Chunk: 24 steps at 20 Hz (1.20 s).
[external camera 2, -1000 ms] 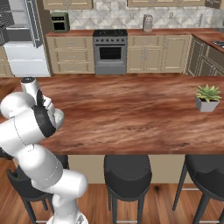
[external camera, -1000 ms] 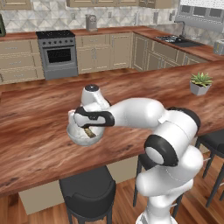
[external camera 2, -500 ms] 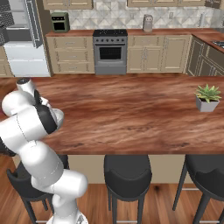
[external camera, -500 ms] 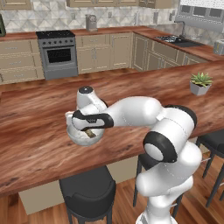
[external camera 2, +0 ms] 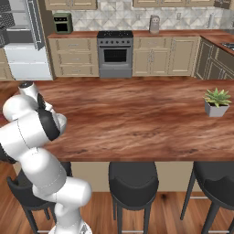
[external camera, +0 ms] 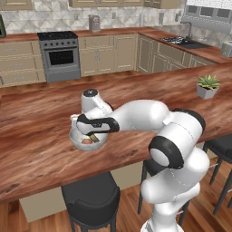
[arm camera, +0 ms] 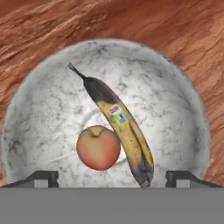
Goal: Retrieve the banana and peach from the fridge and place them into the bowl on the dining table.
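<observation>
In bowl [arm camera: 175,96]: stickered banana [arm camera: 122,127], peach [arm camera: 98,147]

dining table [external camera: 41,136], bowl [external camera: 74,138], potted plant [external camera: 207,86]

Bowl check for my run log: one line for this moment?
bowl: on dining table | banana, peach: inside, touching | gripper: open above

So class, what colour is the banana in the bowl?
Yellow with dark brown ends, banana; clearest in the hand view.
</observation>
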Motion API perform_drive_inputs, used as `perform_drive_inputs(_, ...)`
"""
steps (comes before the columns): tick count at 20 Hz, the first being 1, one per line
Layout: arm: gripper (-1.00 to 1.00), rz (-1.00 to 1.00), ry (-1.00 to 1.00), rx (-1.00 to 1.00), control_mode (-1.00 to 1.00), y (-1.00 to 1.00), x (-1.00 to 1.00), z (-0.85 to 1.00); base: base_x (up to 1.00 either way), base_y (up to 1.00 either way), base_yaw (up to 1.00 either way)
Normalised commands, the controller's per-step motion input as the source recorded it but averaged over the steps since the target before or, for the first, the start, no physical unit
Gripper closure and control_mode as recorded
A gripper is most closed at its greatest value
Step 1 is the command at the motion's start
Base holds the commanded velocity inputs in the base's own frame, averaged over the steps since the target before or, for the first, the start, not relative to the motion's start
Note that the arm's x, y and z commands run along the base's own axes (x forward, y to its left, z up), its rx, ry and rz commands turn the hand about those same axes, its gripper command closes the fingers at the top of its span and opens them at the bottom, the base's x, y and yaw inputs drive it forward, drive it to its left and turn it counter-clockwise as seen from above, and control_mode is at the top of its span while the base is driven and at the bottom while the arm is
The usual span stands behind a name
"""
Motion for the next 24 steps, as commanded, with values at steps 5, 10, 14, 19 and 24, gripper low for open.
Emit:
perform_drive_inputs(5,-1.0,-0.02,-0.13,0.0,-1.0,-0.06,-0.51,0.48,0.0,0.0,0.0)
perform_drive_inputs(10,-1.0,0.0,-0.33,0.0,-1.0,-0.4,-1.0,0.98,0.0,0.0,0.0)
perform_drive_inputs(14,-1.0,0.0,-0.38,0.0,-1.0,-0.68,-1.0,1.0,0.0,0.0,0.0)
perform_drive_inputs(19,-1.0,0.0,-0.29,0.03,-1.0,-0.89,-1.0,1.0,0.0,0.0,0.0)
perform_drive_inputs(24,-1.0,0.02,-0.07,0.06,-1.0,-0.82,-1.0,0.94,0.0,0.0,0.0)
